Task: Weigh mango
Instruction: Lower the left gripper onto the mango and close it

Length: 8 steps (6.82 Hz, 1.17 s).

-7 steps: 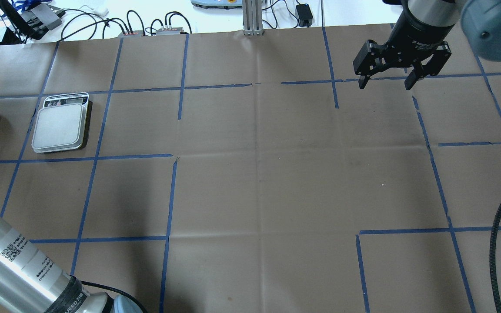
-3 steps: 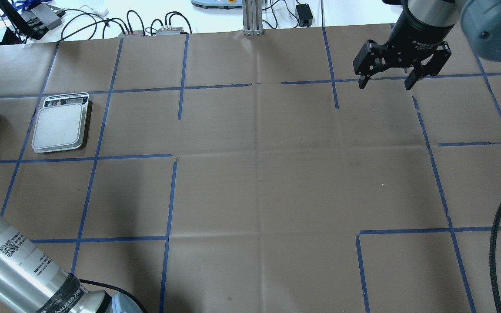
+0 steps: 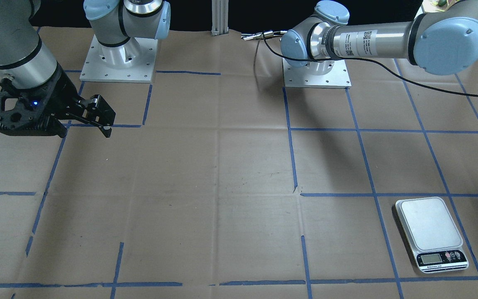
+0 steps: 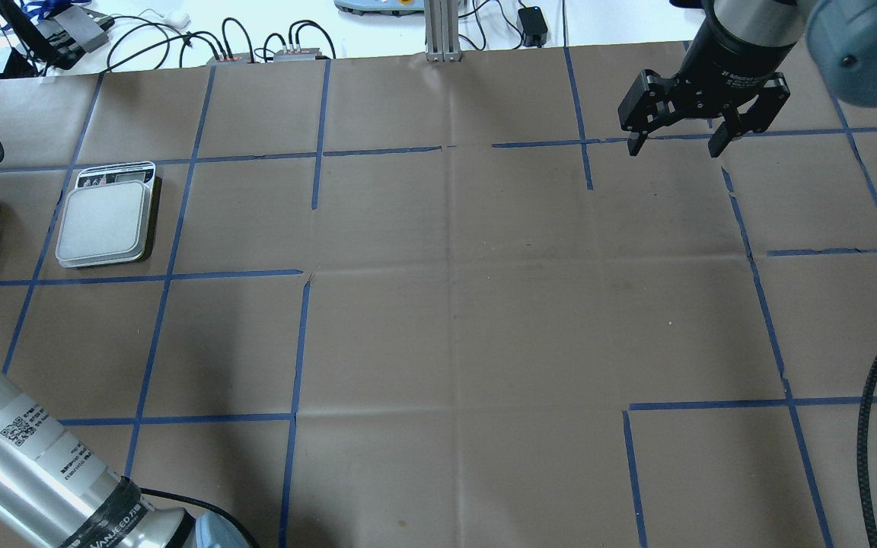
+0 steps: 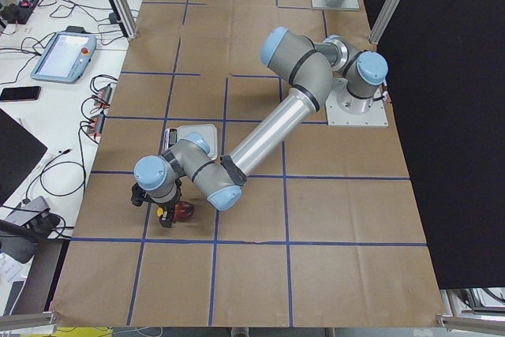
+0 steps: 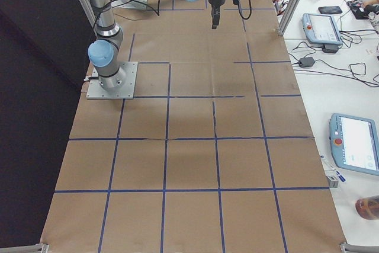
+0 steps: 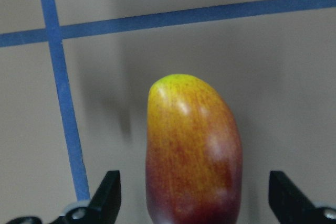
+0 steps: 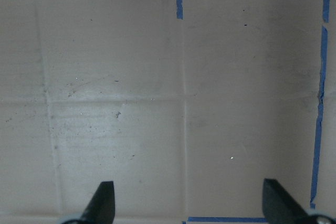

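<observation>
Left wrist-mounted view has the mango lying lengthwise on the brown tabletop. Its far tip is yellow-green, the middle speckled orange, and the near end dark red (glossy highlights run along the top). The left claw is spread wide, one finger on each side of the fruit, neither touching it. A blue tape line runs between the mango and the scale nearby, whose platform is bare. Well apart, the right claw hangs spread over bare tabletop.
</observation>
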Tool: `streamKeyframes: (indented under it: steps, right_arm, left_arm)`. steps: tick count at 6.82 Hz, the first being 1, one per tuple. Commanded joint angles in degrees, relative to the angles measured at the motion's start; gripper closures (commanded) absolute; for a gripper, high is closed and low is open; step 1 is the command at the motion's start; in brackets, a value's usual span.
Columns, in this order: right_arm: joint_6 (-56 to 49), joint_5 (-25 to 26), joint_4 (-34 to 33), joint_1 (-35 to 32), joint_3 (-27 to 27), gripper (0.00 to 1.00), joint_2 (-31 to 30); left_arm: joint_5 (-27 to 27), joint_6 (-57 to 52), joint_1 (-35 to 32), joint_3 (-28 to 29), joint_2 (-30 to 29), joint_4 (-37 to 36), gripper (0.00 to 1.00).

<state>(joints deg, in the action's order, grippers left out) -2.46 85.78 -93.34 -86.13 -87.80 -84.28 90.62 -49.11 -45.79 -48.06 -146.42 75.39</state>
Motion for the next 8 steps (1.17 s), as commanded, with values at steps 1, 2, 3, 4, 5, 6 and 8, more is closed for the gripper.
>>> streamKeyframes:
  steps: [1,2,3,4,5,6,8]
  right_arm:
    - [0.0,0.0,0.0,0.0,0.0,0.00,0.0]
    - [0.0,0.0,0.0,0.0,0.0,0.00,0.0]
    - [0.0,0.0,0.0,0.0,0.0,0.00,0.0]
    - [0.0,0.0,0.0,0.0,0.0,0.00,0.0]
    - [0.0,0.0,0.0,0.0,0.0,0.00,0.0]
    - [0.0,0.0,0.0,0.0,0.0,0.00,0.0]
    - [0.0,0.0,0.0,0.0,0.0,0.00,0.0]
  left_arm:
    - [0.2,0.5,0.0,-0.2,-1.1,0.1,0.01]
    - [0.4,1.6,0.0,-0.2,-1.2,0.2,0.05]
    - [1.7,1.6,0.0,0.1,-1.1,0.2,0.28]
    - [5.9,1.7,-0.1,0.3,-1.0,0.2,0.50]
    - [6.2,1.7,-0.1,0.5,-1.0,0.9,0.60]
    - [6.3,1.7,-0.2,0.6,-0.6,1.1,0.70]
    - [6.2,1.7,-0.4,1.6,3.4,4.3,0.72]
